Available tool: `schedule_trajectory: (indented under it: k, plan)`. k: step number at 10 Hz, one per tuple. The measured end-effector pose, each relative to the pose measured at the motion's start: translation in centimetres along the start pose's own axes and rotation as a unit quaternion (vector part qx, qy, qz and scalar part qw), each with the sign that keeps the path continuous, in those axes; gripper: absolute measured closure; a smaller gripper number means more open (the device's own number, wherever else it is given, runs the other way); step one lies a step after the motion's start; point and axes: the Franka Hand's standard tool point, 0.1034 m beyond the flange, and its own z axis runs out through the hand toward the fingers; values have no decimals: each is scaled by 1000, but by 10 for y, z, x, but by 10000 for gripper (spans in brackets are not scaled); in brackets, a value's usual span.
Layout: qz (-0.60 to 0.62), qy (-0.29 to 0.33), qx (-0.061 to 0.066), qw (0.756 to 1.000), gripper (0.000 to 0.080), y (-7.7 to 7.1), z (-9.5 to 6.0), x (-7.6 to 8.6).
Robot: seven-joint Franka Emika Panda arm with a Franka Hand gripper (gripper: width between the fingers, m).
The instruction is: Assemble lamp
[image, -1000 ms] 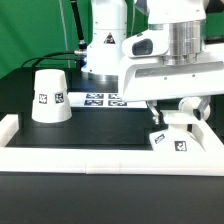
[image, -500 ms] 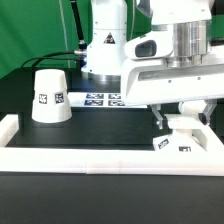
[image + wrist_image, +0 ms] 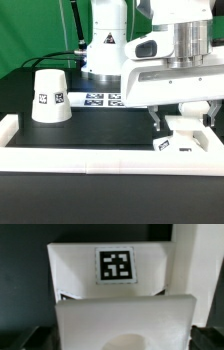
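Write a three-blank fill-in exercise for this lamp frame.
1. The shade stands with its wide end facing ___.
2. In the exterior view, the shade is on the ___ side and the gripper on the other.
3. The base lies directly ___ the gripper.
Missing words: down; left; below.
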Motion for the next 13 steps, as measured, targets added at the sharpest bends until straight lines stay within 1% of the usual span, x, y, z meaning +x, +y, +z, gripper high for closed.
schedule_trajectory:
  k: [1, 2, 6, 7, 8, 9, 10, 11, 12, 13]
  plan:
    - [0, 0, 0, 1000, 130, 0, 0, 0]
    - [0, 0, 0, 1000, 105, 0, 0, 0]
    - [0, 0, 0, 1000, 101, 0, 0, 0]
    - [5, -1, 0, 1000, 101, -4, -7, -8]
    - [2, -4, 1, 1000, 101, -10, -18, -21]
    - [-2, -6, 2, 1000, 101, -18, -27, -32]
    - [-7, -8, 3, 1000, 101, -26, -33, -44]
    - [-10, -11, 2, 1000, 101, -29, -37, -54]
    - [-10, -13, 2, 1000, 101, -31, -37, -58]
    - [-10, -13, 2, 1000, 101, -30, -36, -57]
